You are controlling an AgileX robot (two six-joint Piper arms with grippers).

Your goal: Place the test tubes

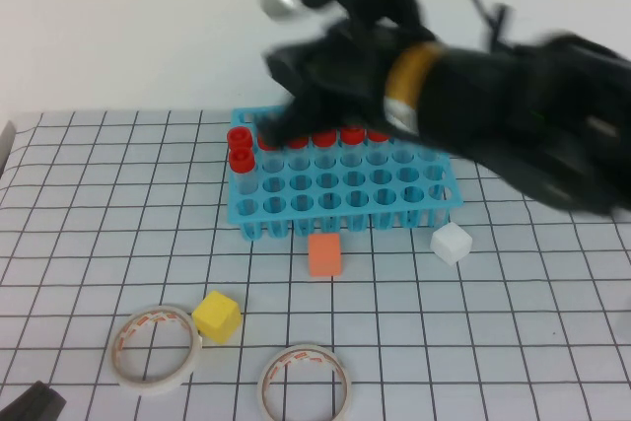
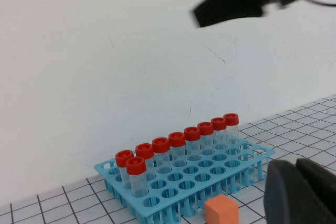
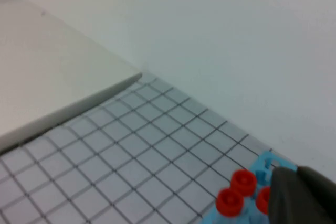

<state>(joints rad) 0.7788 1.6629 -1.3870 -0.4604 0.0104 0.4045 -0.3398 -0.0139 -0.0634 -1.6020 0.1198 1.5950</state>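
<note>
A blue test tube rack [image 1: 335, 214] stands mid-table. Red-capped test tubes [image 1: 325, 137] fill its second row from the back, and one more tube [image 1: 240, 158] stands in the next row forward at the left end. My right gripper [image 1: 278, 125] hovers over the rack's back left corner, blurred, its fingers shut with nothing between them. In the right wrist view the shut gripper [image 3: 297, 171] is just above the red caps [image 3: 244, 180] and the rack corner [image 3: 262, 162]. My left gripper [image 1: 32, 403] sits low at the near left, shut [image 2: 295, 167] and empty, facing the rack [image 2: 210, 182] and its tubes [image 2: 177, 140].
An orange cube [image 1: 324, 254] lies in front of the rack, a white cube [image 1: 451, 243] near its right front corner. A yellow cube [image 1: 217, 315] and two tape rolls [image 1: 153, 347] [image 1: 306, 382] lie nearer the front. The right arm covers the rack's back right.
</note>
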